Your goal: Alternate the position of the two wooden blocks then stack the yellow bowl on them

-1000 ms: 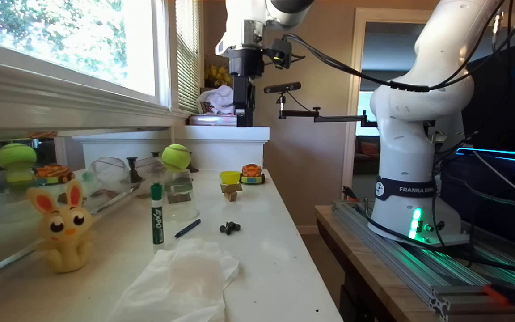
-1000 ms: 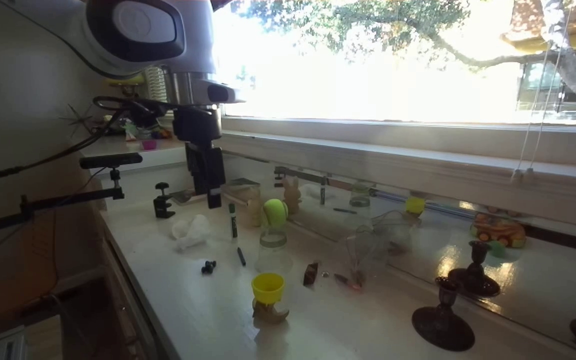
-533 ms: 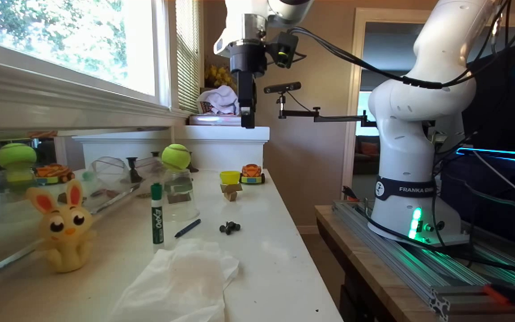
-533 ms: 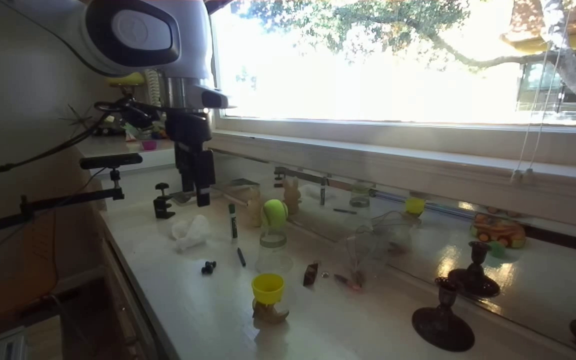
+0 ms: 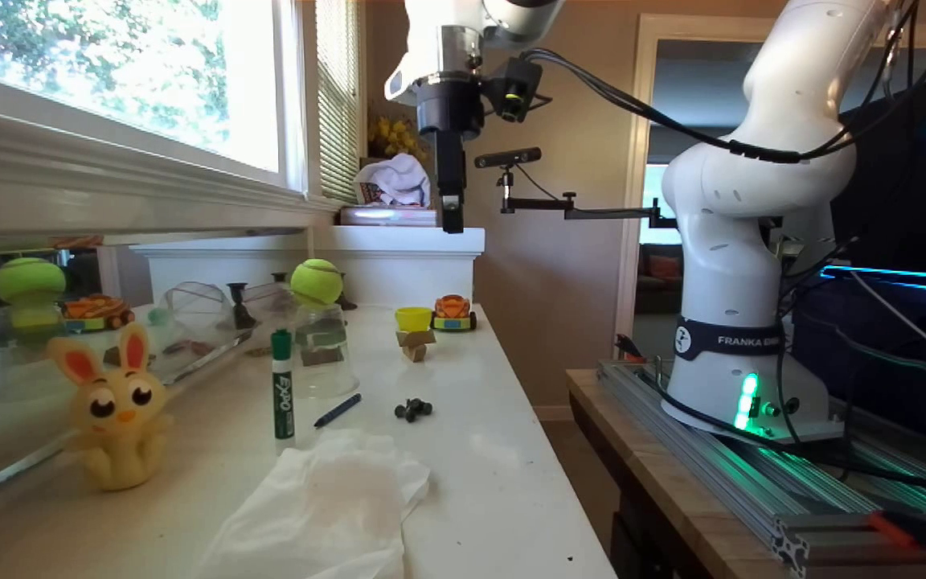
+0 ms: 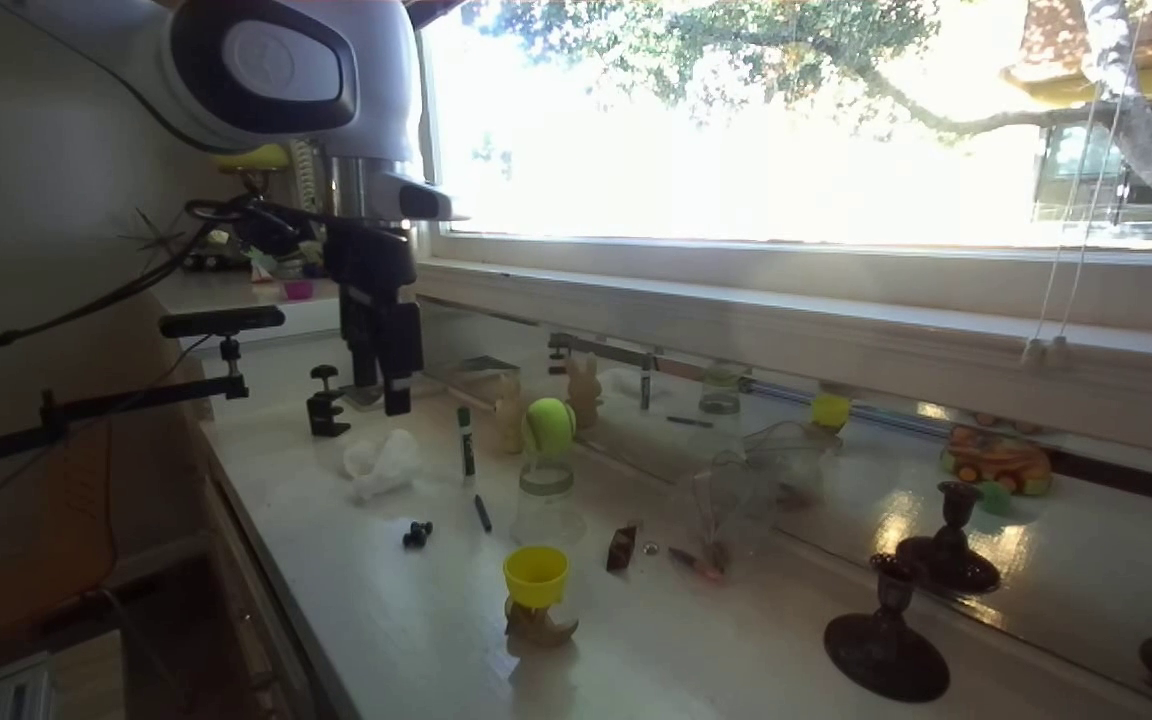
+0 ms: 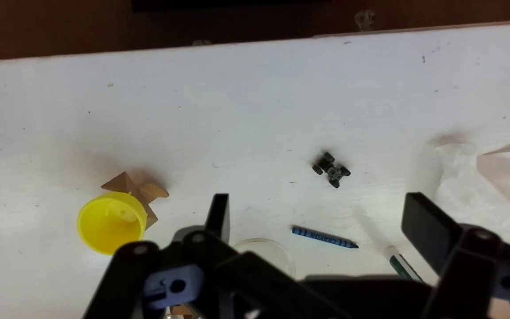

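Observation:
The yellow bowl (image 5: 413,319) sits on top of the two stacked wooden blocks in both exterior views. The upper block (image 5: 415,338) is wide and pale brown; the lower block (image 5: 414,354) is smaller and partly hidden beneath it. The bowl (image 6: 536,576) and blocks (image 6: 542,627) show at the front. In the wrist view the bowl (image 7: 111,223) leans over the crossed blocks (image 7: 154,192) at lower left. My gripper (image 7: 319,217) is open with nothing between its fingers. It hangs high above the surface (image 5: 451,223), well apart from the stack, as also seen there (image 6: 381,395).
A blue crayon (image 7: 325,237) and small black wheeled item (image 7: 331,169) lie below the gripper. A tennis ball (image 5: 317,281) tops a clear glass (image 5: 325,366). A green marker (image 5: 282,386) stands upright. An orange toy car (image 5: 454,313) is beside the bowl. Dark candle holders (image 6: 886,640) stand nearby.
My gripper has shifted sideways, rightward in one exterior view and leftward in the opposite picture, away from the window and staying high and open. The bowl and blocks have not moved.

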Robot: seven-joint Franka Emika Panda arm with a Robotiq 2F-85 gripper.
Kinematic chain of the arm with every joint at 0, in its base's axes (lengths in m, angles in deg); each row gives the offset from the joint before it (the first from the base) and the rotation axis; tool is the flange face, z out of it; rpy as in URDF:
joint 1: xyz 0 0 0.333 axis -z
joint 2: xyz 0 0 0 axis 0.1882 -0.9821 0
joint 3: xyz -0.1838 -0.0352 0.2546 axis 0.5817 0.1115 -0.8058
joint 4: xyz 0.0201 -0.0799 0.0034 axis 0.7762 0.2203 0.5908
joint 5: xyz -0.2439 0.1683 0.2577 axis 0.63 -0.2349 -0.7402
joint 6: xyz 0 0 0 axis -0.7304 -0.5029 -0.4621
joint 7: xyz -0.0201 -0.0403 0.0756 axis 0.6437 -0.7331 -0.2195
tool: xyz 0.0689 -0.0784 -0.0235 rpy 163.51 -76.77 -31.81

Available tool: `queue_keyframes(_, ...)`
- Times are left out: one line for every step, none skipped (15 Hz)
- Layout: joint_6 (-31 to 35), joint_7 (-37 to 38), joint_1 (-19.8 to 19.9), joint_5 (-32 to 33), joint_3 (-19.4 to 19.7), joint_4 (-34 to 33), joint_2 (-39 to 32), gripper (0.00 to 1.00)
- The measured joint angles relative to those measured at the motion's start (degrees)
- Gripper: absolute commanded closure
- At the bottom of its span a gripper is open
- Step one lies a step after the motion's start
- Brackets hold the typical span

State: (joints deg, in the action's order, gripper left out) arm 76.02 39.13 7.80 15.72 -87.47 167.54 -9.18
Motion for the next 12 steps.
queue_keyframes(-0.01,-0.17,-0.01,0.0,-0.16,0.0,-0.02,0.0)
queue_keyframes(-0.01,-0.34,-0.01,0.01,-0.31,0.0,-0.03,0.0)
queue_keyframes(-0.01,-0.52,-0.02,0.02,-0.43,0.0,-0.03,0.0)
queue_keyframes(-0.01,-0.7,-0.02,0.04,-0.57,0.0,-0.03,0.0)
queue_keyframes(-0.01,-0.8,-0.02,0.04,-0.68,0.0,-0.03,0.0)
queue_keyframes(-0.01,-0.87,-0.02,0.05,-0.78,0.0,-0.03,0.0)
queue_keyframes(-0.01,-0.99,-0.02,0.05,-0.85,0.0,-0.03,0.0)
queue_keyframes(-0.01,-1.11,-0.02,0.05,-0.9,0.0,-0.03,0.0)
queue_keyframes(-0.01,-1.25,-0.02,0.08,-0.96,0.0,-0.03,0.0)
queue_keyframes(-0.01,-1.32,-0.02,0.12,-1.03,0.0,-0.03,0.0)
queue_keyframes(-0.01,-1.33,-0.02,0.16,-1.07,0.0,-0.03,0.0)
queue_keyframes(0.0,-1.33,-0.02,0.18,-1.09,0.0,-0.03,0.0)
